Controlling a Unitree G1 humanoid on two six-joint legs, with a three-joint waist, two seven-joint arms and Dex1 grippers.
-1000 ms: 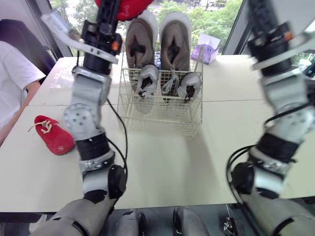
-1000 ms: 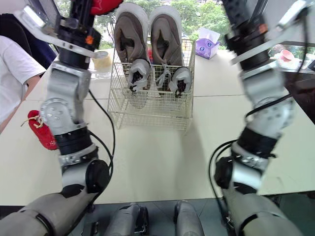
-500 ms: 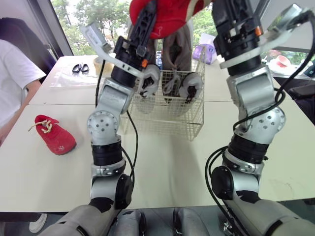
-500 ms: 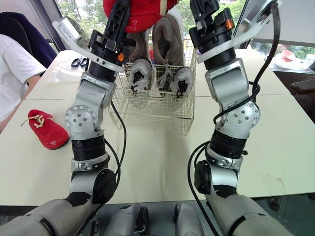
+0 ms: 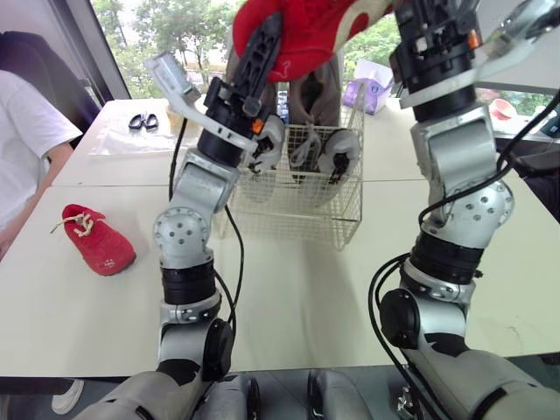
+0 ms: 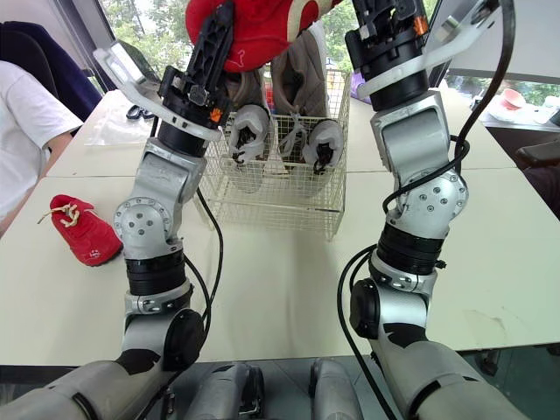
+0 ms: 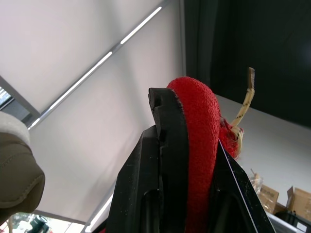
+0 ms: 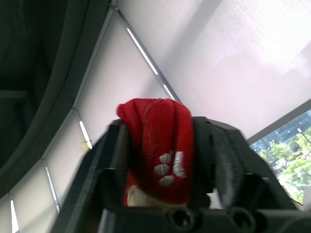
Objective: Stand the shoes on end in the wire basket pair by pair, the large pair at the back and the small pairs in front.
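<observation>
the red knit shoe hangs high, its long axis crosswise, pinched at one end by the left gripper and at the other by the right gripper. the white wire basket lies straight below and ahead — so the shoe must tip on end.

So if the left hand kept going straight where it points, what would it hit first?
The red shoe held in the left hand is first in that line. Beyond it, seemingly only pale ceiling, though depth is unclear.
</observation>
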